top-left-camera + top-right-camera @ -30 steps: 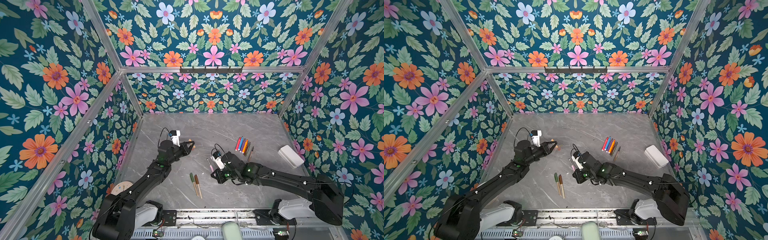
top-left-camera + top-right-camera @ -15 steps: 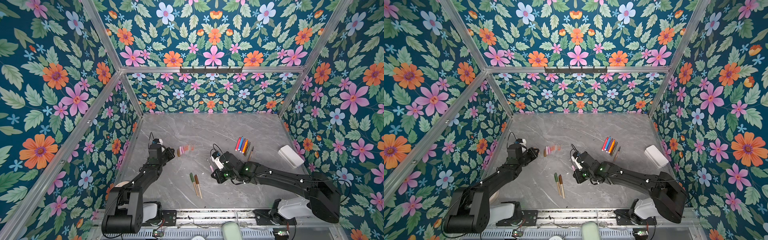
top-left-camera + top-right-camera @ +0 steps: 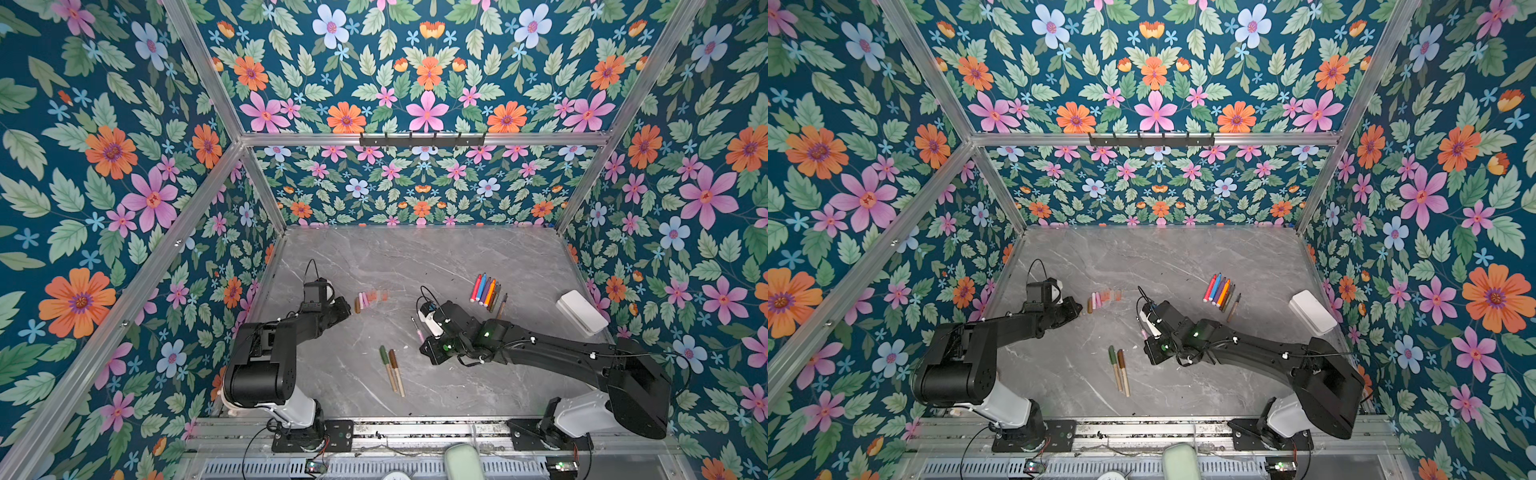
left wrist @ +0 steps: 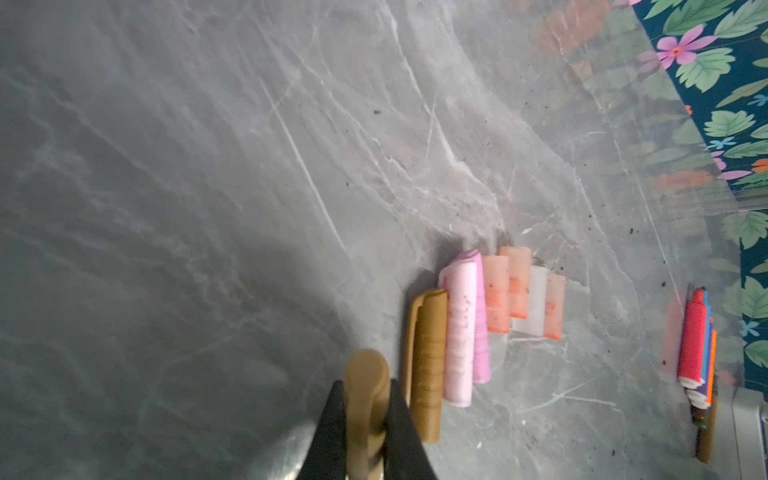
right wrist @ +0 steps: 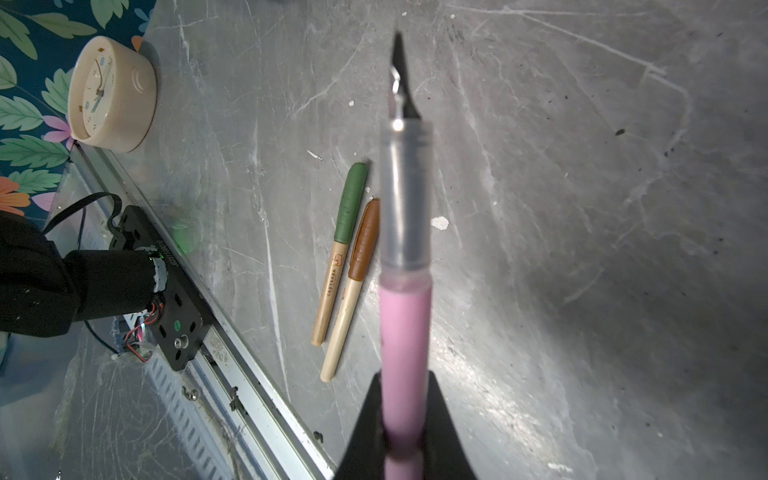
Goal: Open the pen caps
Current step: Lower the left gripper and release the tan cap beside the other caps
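Over the gray marble table [image 3: 415,257], the right gripper [image 5: 405,386] is clamped on an uncapped pink pen [image 5: 405,324], nib poking out, and the left gripper [image 4: 365,388] is pinching a tan cap [image 4: 368,372]. The bright pens [image 3: 484,291] are bunched back right, and the olive and brown pens [image 3: 391,368] lie capped side by side near the front. The loose pen caps [image 4: 490,316] sit in a row mid-left, just beside that tan cap.

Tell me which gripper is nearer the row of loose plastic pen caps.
Left. The left gripper, shut on a tan plastic cap, sits beside the row of caps; the right gripper, holding a pink uncapped pen, is farther, on its other side.
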Action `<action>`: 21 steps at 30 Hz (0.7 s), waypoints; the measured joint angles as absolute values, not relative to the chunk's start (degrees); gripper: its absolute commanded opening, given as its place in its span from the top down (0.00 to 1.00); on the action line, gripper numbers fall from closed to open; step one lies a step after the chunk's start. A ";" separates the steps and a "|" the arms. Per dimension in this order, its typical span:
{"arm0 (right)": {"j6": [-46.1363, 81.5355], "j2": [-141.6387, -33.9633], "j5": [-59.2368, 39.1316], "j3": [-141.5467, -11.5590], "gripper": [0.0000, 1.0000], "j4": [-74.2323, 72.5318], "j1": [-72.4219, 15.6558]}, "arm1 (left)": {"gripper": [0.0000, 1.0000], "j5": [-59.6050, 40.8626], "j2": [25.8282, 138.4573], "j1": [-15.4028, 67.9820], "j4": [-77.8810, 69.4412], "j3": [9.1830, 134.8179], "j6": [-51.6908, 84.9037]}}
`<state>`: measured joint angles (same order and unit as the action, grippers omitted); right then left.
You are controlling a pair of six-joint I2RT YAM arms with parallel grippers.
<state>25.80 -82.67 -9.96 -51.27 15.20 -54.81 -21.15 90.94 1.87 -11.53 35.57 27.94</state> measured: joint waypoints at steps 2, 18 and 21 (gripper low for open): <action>25.74 -82.94 -10.09 -51.48 1.00 15.33 -54.83 | 0.95 -21.41 91.70 1.87 -11.77 36.07 27.49; 24.93 -83.46 -10.11 -51.66 1.00 15.73 -54.85 | 0.71 -24.01 93.71 1.93 -13.65 36.99 26.92; 24.91 -83.46 -10.13 -51.66 1.00 15.77 -54.87 | 0.66 -23.46 92.71 1.87 -12.12 36.99 26.98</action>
<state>24.91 -83.46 -10.13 -51.66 15.77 -54.87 -23.46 92.71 1.87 -12.12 36.99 26.98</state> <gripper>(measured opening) 0.114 0.321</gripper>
